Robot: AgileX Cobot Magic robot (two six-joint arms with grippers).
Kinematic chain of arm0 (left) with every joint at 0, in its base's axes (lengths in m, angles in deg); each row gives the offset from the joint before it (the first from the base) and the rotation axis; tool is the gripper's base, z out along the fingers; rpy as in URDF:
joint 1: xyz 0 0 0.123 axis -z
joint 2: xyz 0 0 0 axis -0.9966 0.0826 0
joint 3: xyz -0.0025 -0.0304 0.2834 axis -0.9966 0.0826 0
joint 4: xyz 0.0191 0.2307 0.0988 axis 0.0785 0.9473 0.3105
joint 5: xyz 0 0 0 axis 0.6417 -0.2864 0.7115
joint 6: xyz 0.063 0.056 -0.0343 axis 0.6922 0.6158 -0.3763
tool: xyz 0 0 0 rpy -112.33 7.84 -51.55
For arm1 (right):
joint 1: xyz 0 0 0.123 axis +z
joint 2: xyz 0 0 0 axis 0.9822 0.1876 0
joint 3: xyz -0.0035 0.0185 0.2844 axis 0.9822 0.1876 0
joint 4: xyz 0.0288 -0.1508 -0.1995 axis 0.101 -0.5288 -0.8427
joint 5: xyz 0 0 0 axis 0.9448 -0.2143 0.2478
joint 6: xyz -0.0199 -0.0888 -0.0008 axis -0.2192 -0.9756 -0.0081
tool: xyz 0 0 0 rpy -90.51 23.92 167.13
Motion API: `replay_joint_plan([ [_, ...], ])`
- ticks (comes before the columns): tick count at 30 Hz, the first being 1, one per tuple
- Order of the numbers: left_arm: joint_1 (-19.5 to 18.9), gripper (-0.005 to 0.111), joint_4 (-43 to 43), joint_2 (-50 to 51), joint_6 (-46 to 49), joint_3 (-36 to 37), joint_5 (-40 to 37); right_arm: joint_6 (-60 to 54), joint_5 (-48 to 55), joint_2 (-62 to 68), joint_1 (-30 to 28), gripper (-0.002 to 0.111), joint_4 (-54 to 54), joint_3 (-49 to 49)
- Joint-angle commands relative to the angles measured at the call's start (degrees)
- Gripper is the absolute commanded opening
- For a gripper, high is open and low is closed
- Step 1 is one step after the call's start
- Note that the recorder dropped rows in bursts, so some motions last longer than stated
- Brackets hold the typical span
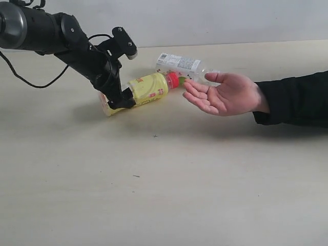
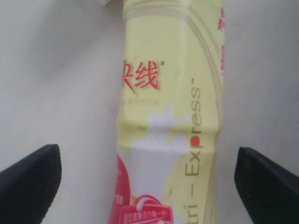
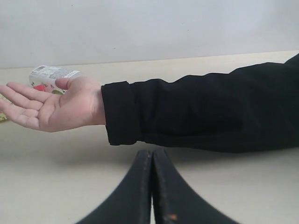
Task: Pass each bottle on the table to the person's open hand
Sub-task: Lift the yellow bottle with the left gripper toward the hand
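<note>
A pale beige table [image 1: 164,195] with faint grain and a few dark specks fills the foreground. In the right wrist view, the right gripper [image 3: 152,156] is held well above it with its two black fingers pressed together, holding nothing.

Farther in, on the left side of the exterior view, the left gripper [image 2: 148,156] straddles the yellow bottle [image 1: 148,89] near its bottom end. Its fingers [image 2: 32,182] stand apart, and the left wrist view shows a strip of table between each finger and the bottle. The bottle lies lengthwise. Its red cap [image 1: 173,80] points at the fingertips of the person's hand [image 1: 225,95] and is just beside them. Whether the bottle rests fully on the table cannot be told. Its yellow label carries red characters and grey lettering, and its side is dented at the waist.

The hand is open, palm up, reaching in from the right out of a black sleeve [image 1: 297,100]. Just behind it, a clear bottle [image 1: 179,63] with a white label lies on its side. A plain white wall [image 1: 205,20] closes the back.
</note>
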Motion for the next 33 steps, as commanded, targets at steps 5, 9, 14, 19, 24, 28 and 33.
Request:
replay_joint_plan([
  [5,-0.4,0.096,-0.4,2.4,0.2,0.2,2.7,0.0,-0.7,0.2,-0.3,0.000,-0.1,0.3],
  [9,-0.4,0.096,-0.3,2.9,0.2,0.2,3.4,0.0,-0.7,0.2,-0.3,0.000,-0.1,0.3],
  [14,-0.4,0.094,-0.3,2.9,0.2,0.2,3.2,0.0,-0.7,0.2,-0.3,0.000,-0.1,0.3],
  [19,-0.4,0.075,-0.3,2.9,0.2,0.2,2.8,0.0,-0.7,0.2,-0.3,0.000,-0.1,0.3],
  [24,-0.4,0.034,-0.3,2.9,0.2,0.2,3.3,0.0,-0.7,0.2,-0.3,0.000,-0.1,0.3],
  [28,-0.4,0.006,-0.3,2.9,0.2,0.2,3.4,0.0,-0.7,0.2,-0.3,0.000,-0.1,0.3],
  [33,-0.4,0.000,-0.3,0.8,0.2,0.2,2.2,0.0,-0.7,0.2,-0.3,0.000,-0.1,0.3],
])
